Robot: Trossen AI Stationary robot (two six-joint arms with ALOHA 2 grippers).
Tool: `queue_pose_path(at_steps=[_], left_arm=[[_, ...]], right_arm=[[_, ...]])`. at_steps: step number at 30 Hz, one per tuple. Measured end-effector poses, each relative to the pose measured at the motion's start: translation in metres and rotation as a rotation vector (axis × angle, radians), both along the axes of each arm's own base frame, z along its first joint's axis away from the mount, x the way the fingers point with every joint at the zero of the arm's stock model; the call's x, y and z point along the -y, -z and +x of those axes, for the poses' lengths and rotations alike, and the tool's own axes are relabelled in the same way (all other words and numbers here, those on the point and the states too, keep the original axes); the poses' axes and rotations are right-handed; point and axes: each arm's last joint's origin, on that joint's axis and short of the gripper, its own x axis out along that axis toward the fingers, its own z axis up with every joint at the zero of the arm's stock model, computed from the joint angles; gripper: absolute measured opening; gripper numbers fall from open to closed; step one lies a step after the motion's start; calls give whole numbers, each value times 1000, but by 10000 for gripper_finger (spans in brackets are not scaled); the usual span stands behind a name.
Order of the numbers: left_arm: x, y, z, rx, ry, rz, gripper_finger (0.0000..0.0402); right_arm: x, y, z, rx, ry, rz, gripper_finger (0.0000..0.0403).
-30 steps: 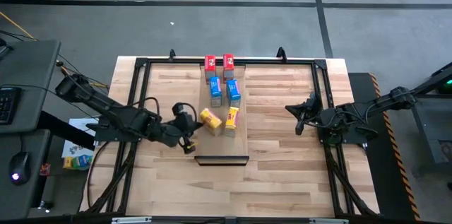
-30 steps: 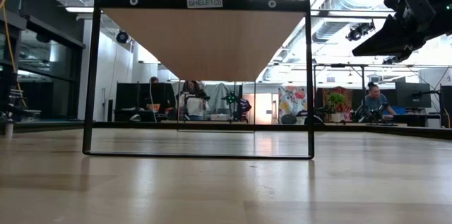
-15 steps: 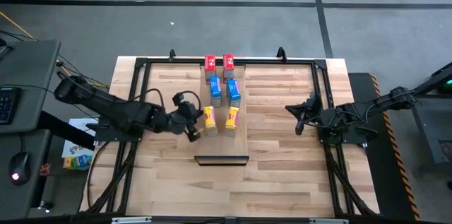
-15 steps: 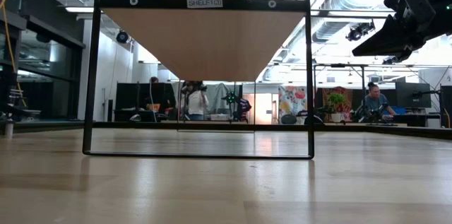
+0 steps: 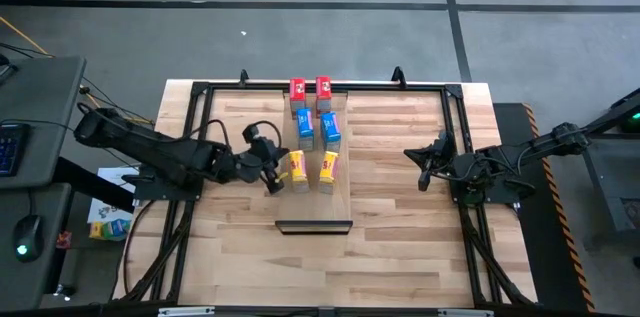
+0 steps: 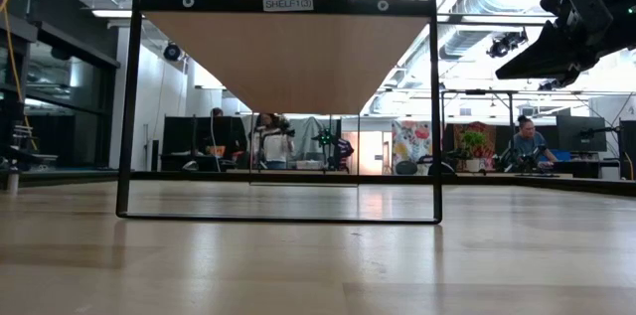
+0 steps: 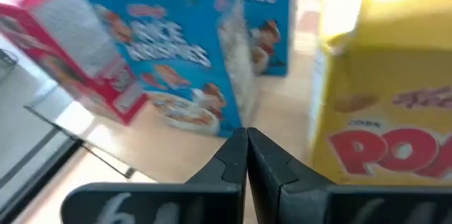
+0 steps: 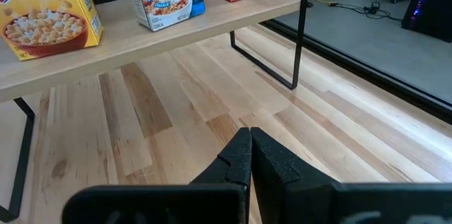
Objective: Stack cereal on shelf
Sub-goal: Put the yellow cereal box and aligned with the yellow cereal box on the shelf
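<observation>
- Six mini cereal boxes sit upright in two columns on the shelf (image 5: 312, 193): red pair (image 5: 310, 90) at the far end, blue pair (image 5: 318, 128) in the middle, yellow pair nearest the dark lip.
- Left claw (image 5: 272, 181) is just beside the left yellow box (image 5: 296, 168), fingers pressed together, pinching nothing. In the left wrist view the closed tips (image 7: 246, 155) point between a blue box (image 7: 191, 47) and a yellow one (image 7: 392, 83).
- Right claw (image 5: 424, 170) waits well off to the right over the counter (image 5: 400, 247), fingers also pressed together.
- Handling, my read: light, thin glossy cardboard; stiff at the edges, but the broad faces would dent under a hard squeeze. Tall and narrow, so easy to tip.
- Best hold: across the narrow sides, mid-height or above, gentle force.
- Shelf: smooth pale wood on a thin black metal frame; boxes will likely slide if nudged.
</observation>
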Motion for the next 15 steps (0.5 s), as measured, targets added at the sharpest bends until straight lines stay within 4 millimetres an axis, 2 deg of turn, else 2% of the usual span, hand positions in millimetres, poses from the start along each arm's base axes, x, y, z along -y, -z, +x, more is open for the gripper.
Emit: queue_pose_path(at_steps=[8,12,15], left_arm=[[7,-7,-19,22,-31,-29,0],[16,-2,-18,34,-14,-58,0],[20,10,-18,19,6,-59,0]], right_arm=[[0,1,0,-7,3,4,0],[-1,1,0,5,-20,55,0],[-4,-2,4,42,-87,89,0]])
